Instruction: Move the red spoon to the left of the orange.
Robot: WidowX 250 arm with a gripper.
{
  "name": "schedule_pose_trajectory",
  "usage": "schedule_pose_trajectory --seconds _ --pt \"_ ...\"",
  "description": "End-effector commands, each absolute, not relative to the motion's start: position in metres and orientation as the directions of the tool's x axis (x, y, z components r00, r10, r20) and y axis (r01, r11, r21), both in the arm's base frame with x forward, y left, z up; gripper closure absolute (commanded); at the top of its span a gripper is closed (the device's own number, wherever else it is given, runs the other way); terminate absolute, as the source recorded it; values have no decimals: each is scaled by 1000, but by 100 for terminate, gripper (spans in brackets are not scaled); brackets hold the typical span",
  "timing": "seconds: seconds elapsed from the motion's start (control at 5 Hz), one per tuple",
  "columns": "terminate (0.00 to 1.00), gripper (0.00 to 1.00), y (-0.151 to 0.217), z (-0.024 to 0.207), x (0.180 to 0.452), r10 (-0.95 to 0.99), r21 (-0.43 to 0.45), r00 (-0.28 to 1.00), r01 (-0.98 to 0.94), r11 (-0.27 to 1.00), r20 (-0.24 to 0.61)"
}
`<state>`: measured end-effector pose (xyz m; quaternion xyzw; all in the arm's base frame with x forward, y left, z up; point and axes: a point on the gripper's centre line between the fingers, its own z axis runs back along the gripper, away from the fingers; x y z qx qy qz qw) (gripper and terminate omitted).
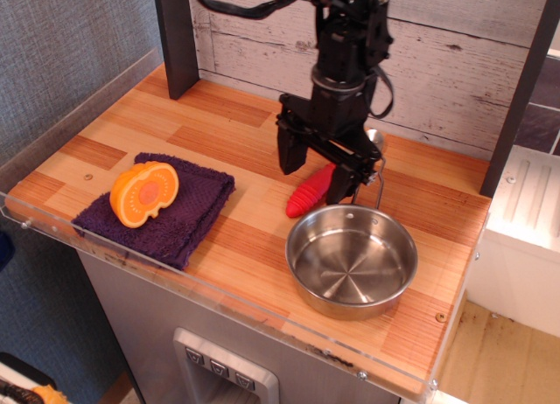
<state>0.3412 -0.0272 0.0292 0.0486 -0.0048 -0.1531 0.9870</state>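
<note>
I had the gripper [317,171] spread wide, astride the spoon [308,193], holding nothing. The spoon lay at three o'clock from the orange [144,193], beside the pan [350,258]. I feared one finger clipping the pan's handle.

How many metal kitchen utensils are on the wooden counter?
2. The red spoon lies under the open pincer, its bowl mostly hidden. The steel pan sits front right, beside the spoon.
</note>
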Motion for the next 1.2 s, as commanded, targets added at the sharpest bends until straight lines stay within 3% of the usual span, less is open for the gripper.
schedule_pose_trajectory --seconds 0.0,0.4,0.6,0.8,1.0 --pt "0 0 -32 22 348 -293 82 956 293 952 -11" --pt "0 0 -3 3 342 -267 98 961 274 957 -73" --pt "0 100 -8 3 342 -293 87 953 299 950 -75" --pt "0 100 -13 7 345 -329 79 943 333 940 -60" --pt "0 100 -20 31 349 -367 62 930 367 928 -6"
